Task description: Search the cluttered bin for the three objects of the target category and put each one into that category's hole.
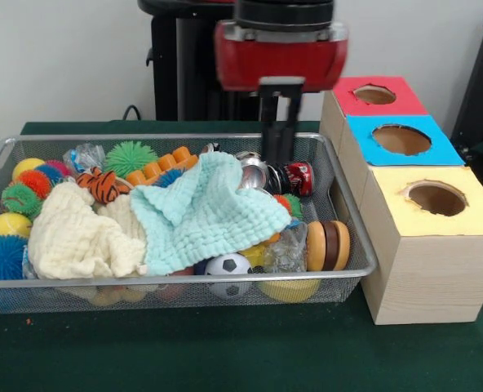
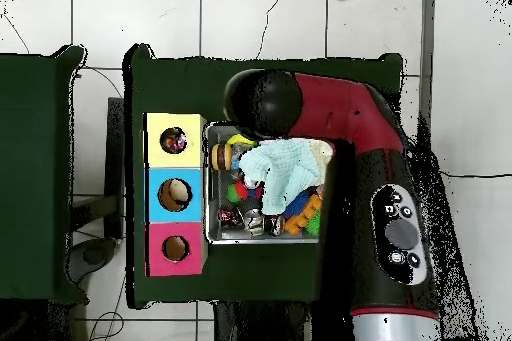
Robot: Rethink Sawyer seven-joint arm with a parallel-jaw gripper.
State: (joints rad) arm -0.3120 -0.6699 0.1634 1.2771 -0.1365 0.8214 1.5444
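Note:
The silver wire-mesh bin (image 1: 364, 260) is full of clutter. A mint cloth (image 1: 205, 212) and a cream cloth (image 1: 82, 233) lie over much of it. Around them I see a soccer ball (image 1: 228, 268), a wooden disc toy (image 1: 327, 245), a red can (image 1: 299, 178), a silver can (image 1: 254, 173), a tiger toy (image 1: 103, 186), a green spiky ball (image 1: 130, 155) and several other balls. My gripper (image 1: 280, 162) hangs from the red arm over the bin's near side, with its fingers closed and nothing between them. In the overhead view the arm hides it.
Three wooden boxes with holes stand beside the bin: red top (image 1: 374, 96), blue top (image 1: 401, 139), yellow top (image 1: 437, 200). Overhead they line the bin's (image 2: 210, 235) left side: yellow (image 2: 173, 140), blue (image 2: 174, 194), red (image 2: 175, 248). The arm (image 2: 385, 187) covers the bin's right part.

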